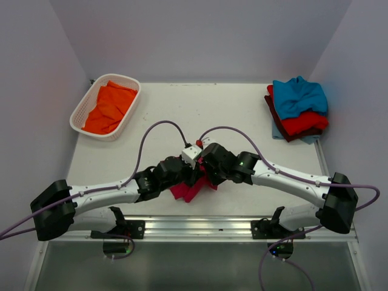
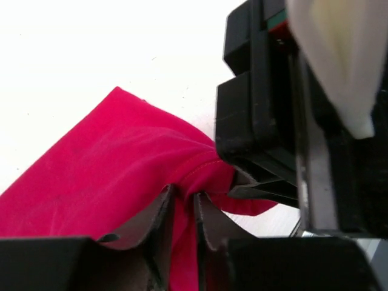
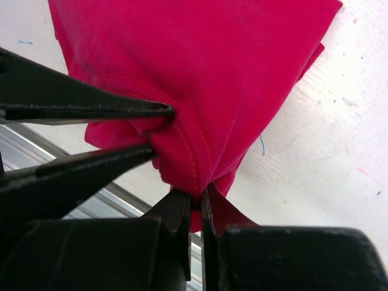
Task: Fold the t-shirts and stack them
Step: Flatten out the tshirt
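A crimson-pink t-shirt [image 1: 189, 190] hangs bunched between my two grippers near the table's front middle. My left gripper [image 1: 193, 177] is shut on a stitched edge of it; in the left wrist view the cloth [image 2: 109, 176] runs down between the pinched left gripper [image 2: 183, 203]. My right gripper [image 1: 206, 173] is shut on the same bunch right beside the left; the right wrist view shows the shirt [image 3: 200, 73] pinched in the right gripper [image 3: 195, 199]. A folded stack of t-shirts [image 1: 297, 109], teal-blue over red and maroon, lies at the back right. An orange t-shirt [image 1: 109, 108] lies in the basket.
A white plastic lattice basket [image 1: 80, 109] stands at the back left. White walls close in the table on three sides. A metal rail [image 1: 200, 225] runs along the front edge by the arm bases. Purple cables arc over the table's middle.
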You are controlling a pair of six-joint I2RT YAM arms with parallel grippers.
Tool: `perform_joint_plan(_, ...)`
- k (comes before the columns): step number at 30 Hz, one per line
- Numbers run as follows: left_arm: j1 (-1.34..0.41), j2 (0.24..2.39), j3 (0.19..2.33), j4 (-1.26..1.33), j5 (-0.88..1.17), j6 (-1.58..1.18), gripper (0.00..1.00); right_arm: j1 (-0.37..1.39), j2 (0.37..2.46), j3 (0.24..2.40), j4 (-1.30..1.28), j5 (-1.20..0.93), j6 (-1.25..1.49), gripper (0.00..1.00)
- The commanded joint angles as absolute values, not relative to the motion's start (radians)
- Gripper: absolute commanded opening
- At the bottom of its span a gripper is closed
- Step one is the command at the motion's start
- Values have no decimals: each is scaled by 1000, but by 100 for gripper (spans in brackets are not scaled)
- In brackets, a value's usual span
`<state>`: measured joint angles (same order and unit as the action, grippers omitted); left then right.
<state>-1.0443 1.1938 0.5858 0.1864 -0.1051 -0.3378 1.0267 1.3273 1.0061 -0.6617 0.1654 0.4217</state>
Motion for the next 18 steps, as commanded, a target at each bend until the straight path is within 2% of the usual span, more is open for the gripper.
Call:
perform_joint_plan(1,-1049,1235,555,264,-189,-330,14,1029,1295,1012,-637,150,403,0)
perform_joint_plan(3,-1049,1238,555,267,-219,-337,0,1029,1292,1009,-638,150,403,0)
perform_joint_plan(13,-1049,1079,565,155,-391,-383,0,1029,1285,999,-635,144,403,0)
perform_joint_plan(18,-1049,1019,597,14,-578,-448,0,1029,1289,1000,-635,144,400,0)
